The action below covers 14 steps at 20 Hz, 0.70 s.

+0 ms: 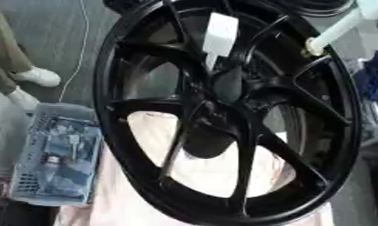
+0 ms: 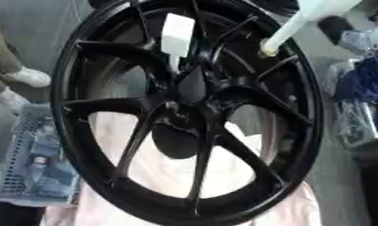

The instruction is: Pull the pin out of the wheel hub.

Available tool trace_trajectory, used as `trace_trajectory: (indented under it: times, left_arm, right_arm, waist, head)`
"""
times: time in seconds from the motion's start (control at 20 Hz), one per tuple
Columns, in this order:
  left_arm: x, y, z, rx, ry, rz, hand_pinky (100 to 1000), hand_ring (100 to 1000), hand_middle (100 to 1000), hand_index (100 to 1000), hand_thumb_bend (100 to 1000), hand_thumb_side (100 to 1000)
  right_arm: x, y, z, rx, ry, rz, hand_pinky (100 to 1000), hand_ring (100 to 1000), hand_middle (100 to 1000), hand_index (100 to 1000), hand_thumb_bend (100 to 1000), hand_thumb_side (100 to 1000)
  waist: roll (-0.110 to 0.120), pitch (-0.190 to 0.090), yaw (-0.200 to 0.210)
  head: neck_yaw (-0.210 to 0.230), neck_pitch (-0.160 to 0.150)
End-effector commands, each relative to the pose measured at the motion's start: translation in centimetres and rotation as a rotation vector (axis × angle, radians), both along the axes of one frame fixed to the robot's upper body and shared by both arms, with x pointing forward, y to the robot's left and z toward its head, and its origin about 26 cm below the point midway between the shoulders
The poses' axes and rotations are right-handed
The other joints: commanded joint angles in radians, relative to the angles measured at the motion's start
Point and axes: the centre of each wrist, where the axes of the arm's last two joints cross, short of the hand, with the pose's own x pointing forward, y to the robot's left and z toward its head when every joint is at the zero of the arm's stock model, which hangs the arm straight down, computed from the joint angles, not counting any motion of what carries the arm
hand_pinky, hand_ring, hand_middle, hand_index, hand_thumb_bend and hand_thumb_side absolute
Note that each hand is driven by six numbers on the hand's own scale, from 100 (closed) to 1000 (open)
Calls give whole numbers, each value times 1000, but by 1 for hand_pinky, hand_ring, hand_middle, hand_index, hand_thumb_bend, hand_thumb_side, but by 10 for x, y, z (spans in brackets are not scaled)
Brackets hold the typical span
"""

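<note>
Left eye view: black multi-spoke wheel hub, lying face up and slightly tilted, fills most of the frame; its rim is cut off at the top edge and reaches almost to the bottom. Pale pinkish cloth shows through the lower spoke gaps and below the rim. Right gripper, a slim white rod, long axis running from upper right down to lower left, its lower end meeting a small brass-coloured fitting at the rim's upper right; its upper end runs out of frame at the top right corner. A white block on a stem sits near the upper spokes. Left of the wheel, a blue-grey perforated basket holding unclear items; beyond it grey floor, a white cable and a person's shoes. Little open room lies on either side of the rim. The left robot hand does not show, so its state cannot be told. Right eye view: same wheel, shifted left; more room opens at the right, where blue fabric and blurred clutter stand near the rim. The right gripper here widens upward into a white body cut off by the top edge. The hub centre is dark and hard to make out.
</note>
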Motion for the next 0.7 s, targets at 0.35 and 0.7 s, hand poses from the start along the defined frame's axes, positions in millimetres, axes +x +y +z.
trace_trajectory:
  times: [0.35,0.7]
  left_arm:
    - [-3,2,5,4,-30,21,816,658,519,734,100,693]
    - [-3,2,5,0,-33,21,817,658,519,734,100,693]
  right_arm:
    - [-17,-33,-37,109,-102,-373,562,685,406,527,100,100]
    - [-40,-58,-85,202,-99,-672,571,695,413,533,100,100]
  waist:
    - [32,-22,-37]
    - [41,-19,-47]
  head:
    - [42,-12]
    - [58,-13]
